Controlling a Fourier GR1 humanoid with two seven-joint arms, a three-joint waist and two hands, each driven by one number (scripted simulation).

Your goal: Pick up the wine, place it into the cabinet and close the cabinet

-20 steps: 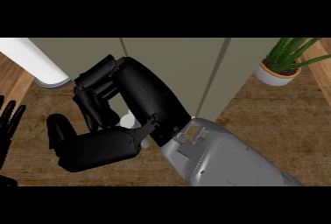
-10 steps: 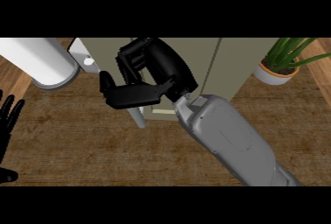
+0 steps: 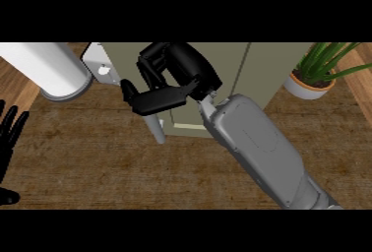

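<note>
My right hand (image 3: 174,74) is up against the front of the olive-grey cabinet (image 3: 232,64) at the top middle. Its fingers are curled and its thumb sticks out to the left. The wine is not inside that grip and I cannot see the bottle itself. A pale door panel (image 3: 98,61) with a small round knob stands out at the cabinet's left corner. A thin pale strip (image 3: 156,130) juts toward me below the hand. My left hand (image 3: 11,133) rests at the left edge with its fingers straight up.
A large white cylinder (image 3: 47,69) lies at the upper left beside the cabinet. A potted green plant (image 3: 316,74) stands at the upper right. The wooden counter (image 3: 109,167) spreads below the cabinet.
My right hand has risen from low over the counter up to the cabinet's front, keeping its fingers curled. The left hand has stayed in place.
</note>
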